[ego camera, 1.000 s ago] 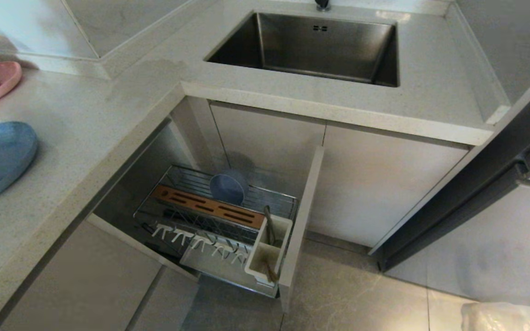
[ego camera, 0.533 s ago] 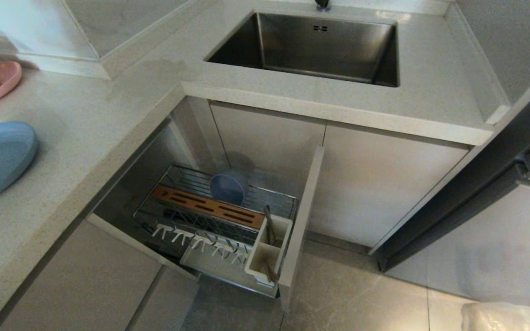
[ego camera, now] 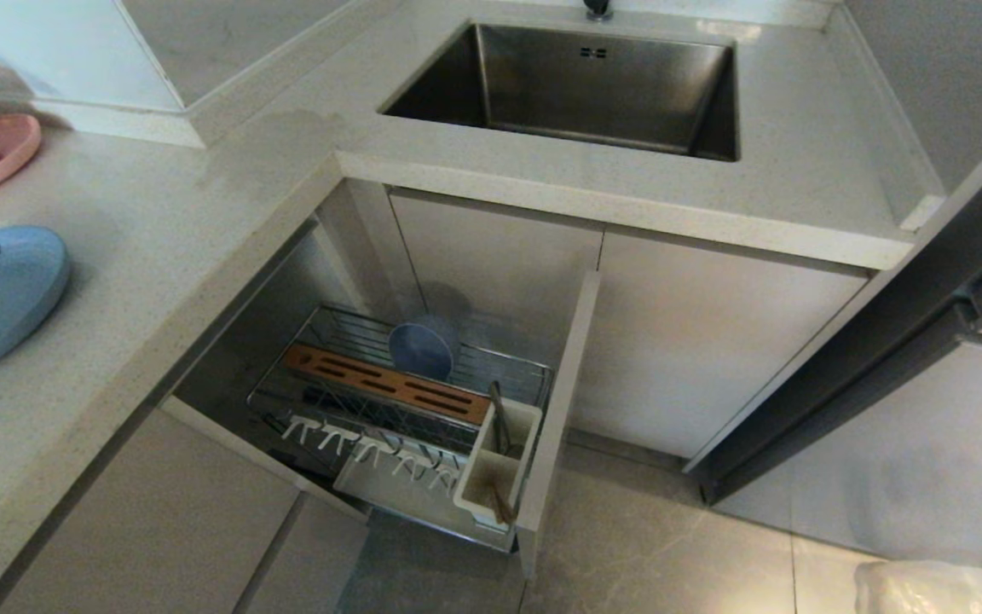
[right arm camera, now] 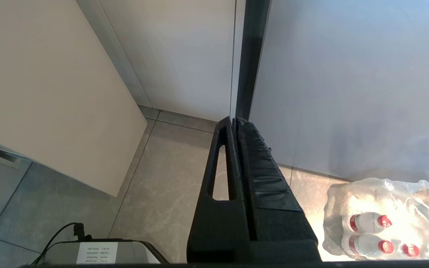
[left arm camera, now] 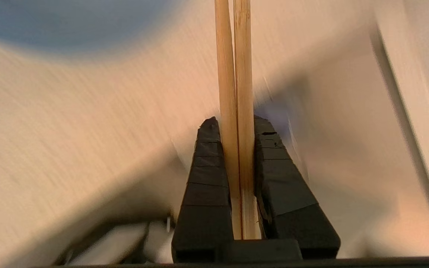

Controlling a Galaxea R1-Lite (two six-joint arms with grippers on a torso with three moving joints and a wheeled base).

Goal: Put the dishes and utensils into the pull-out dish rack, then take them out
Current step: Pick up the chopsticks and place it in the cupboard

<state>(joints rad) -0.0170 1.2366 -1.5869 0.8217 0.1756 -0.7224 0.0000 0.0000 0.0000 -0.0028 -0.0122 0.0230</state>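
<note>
Chopsticks (left arm camera: pixel 234 74) sit clamped in the left tool (left arm camera: pixel 235 124) above the blue plate (ego camera: pixel 5 294); right tool (right arm camera: pixel 235 120) closed.

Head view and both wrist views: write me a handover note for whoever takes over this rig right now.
Left tool: shut on the chopsticks, at the head view's left edge by the pale-blue plate.
Right tool: shut, empty, parked over the floor.
Pull-out dish rack: open; pale-blue bowl behind its wooden bar; a slim utensil in the white cup.
Done: bowl and utensil are racked.
Left: whether loading or unloading is under way cannot be told; plate is on the counter.
</note>
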